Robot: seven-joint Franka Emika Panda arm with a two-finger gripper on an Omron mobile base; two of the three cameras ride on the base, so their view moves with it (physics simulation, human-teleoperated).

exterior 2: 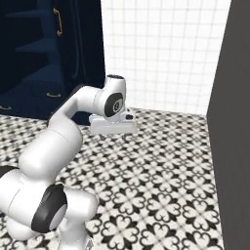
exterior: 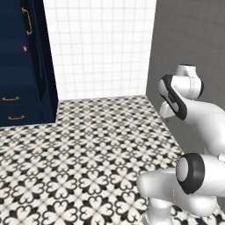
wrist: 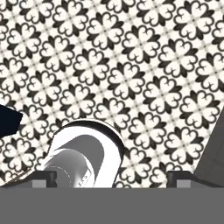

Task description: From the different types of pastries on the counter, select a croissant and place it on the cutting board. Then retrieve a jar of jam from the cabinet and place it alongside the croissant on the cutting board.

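left base view: navy cabinet (exterior: 26, 61), patterned floor (exterior: 88, 149)

Patterned floor (exterior: 88, 145) of black-and-white floral tiles spreading across the room, met at 12 o'clock by a white tiled wall (exterior: 101, 44) with a fine grid. At 9 to 11 o'clock, dark navy cabinetry (exterior: 22, 66) with curved brass handles (exterior: 28, 21) and two small brass drawer pulls (exterior: 10, 99) lower down. At 3 o'clock, a flat grey wall (exterior: 189, 35), plain and evenly lit, running down to the floor.
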